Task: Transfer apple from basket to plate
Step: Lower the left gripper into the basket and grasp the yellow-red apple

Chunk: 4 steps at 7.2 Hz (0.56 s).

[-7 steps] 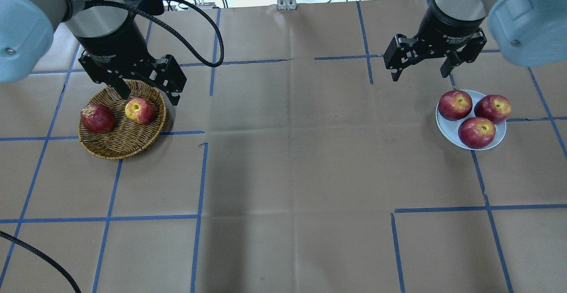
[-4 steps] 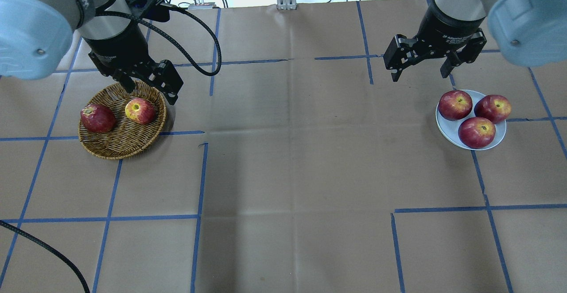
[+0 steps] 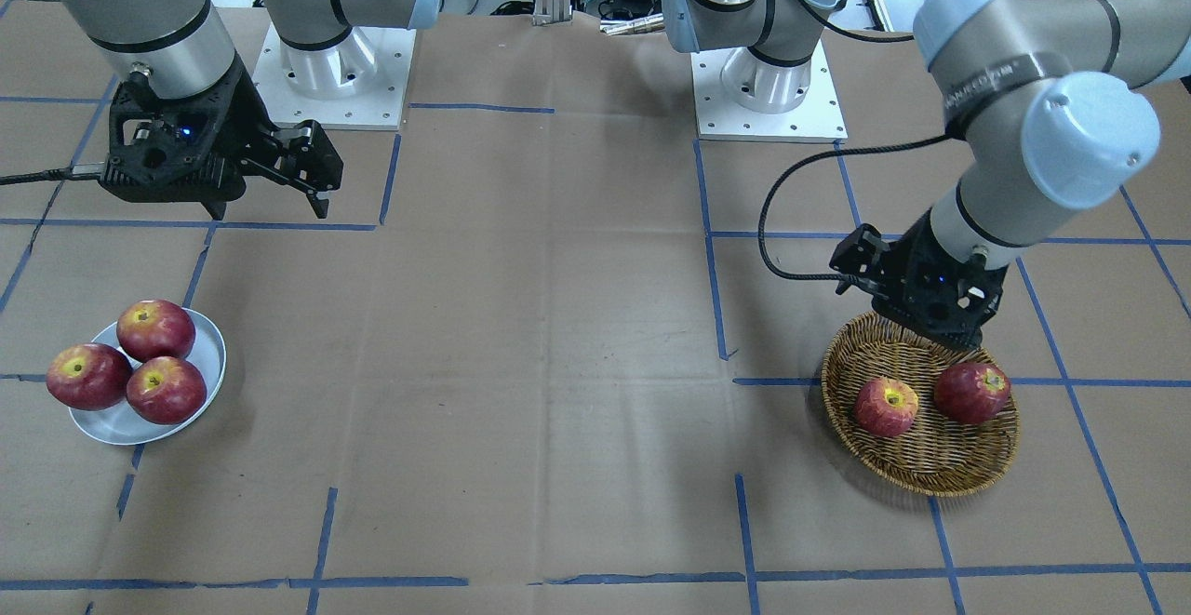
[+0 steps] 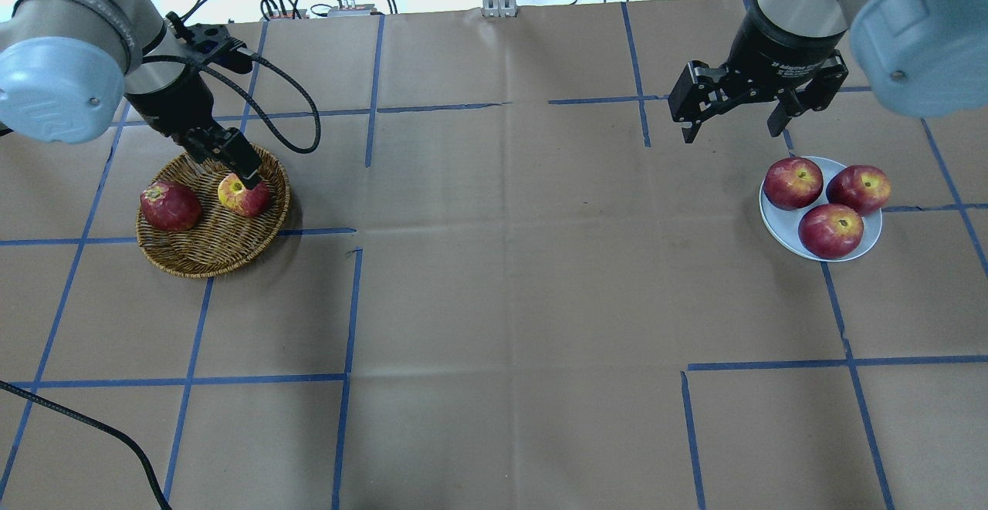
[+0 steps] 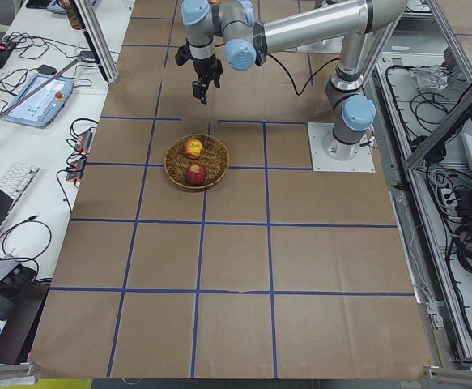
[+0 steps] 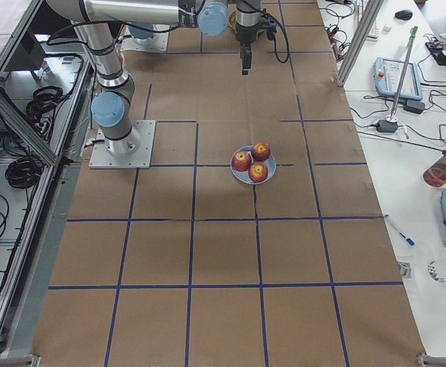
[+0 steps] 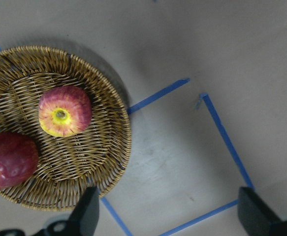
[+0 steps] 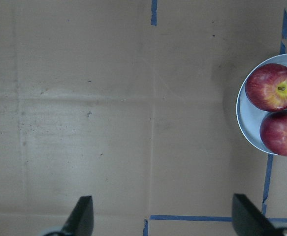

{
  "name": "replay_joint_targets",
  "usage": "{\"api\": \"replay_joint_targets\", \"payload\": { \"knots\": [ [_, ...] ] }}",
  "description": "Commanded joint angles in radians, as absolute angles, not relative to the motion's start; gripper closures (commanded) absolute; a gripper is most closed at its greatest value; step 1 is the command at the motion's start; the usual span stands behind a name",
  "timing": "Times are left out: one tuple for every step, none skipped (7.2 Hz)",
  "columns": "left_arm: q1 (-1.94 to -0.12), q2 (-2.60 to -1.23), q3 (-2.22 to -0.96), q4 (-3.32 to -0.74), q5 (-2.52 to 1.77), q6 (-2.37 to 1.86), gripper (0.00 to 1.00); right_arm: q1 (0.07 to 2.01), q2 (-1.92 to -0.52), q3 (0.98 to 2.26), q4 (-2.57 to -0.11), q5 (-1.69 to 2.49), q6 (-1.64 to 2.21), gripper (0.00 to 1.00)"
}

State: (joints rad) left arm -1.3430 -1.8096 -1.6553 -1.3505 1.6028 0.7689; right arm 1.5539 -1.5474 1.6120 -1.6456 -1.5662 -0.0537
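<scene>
The apple [image 4: 244,194], pinkish-red with a yellow stem hollow, lies in the wicker basket [image 4: 208,263] at the table's left. It also shows in the left wrist view [image 7: 64,111] and the front view [image 3: 886,407]. My left gripper [image 4: 231,163] is open and empty, still high above the basket, well above the apple. In its wrist view the gripper [image 7: 170,216] has jaws wide apart. The pale plate [image 4: 778,226] at the right holds three dark-red apples. My right gripper [image 4: 731,128] is open and empty, hovering behind the plate [image 8: 245,120].
A darker red apple [image 4: 170,205] lies in the basket left of the task apple. A black cable [image 4: 309,120] loops from the left wrist over the table. Blue tape lines grid the brown paper. The arm bases [image 3: 768,85] stand at the back.
My left arm has swung and turned its gripper, bringing the fingers down towards the basket, still well above the apple. The right arm has not moved.
</scene>
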Motion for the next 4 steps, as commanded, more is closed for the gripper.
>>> {"api": "replay_joint_targets", "payload": {
  "knots": [
    [-1.304,-1.972,-1.657,-1.165,1.601,0.842,0.01,1.554,-1.548,1.612,-1.644,-1.566,-0.054,0.00],
    [-1.302,-2.021,-1.655,-1.113,1.601,0.869,0.01,1.554,-1.548,1.612,-1.643,-1.566,-0.054,0.00],
    [-1.296,-2.034,-1.658,-1.082,1.600,0.877,0.01,1.554,-1.549,1.612,-1.644,-1.566,-0.054,0.00],
    [-1.284,-2.052,-1.660,-1.081,1.606,0.877,0.01,1.554,-1.548,1.612,-1.643,-1.566,-0.054,0.00]
  ]
}}
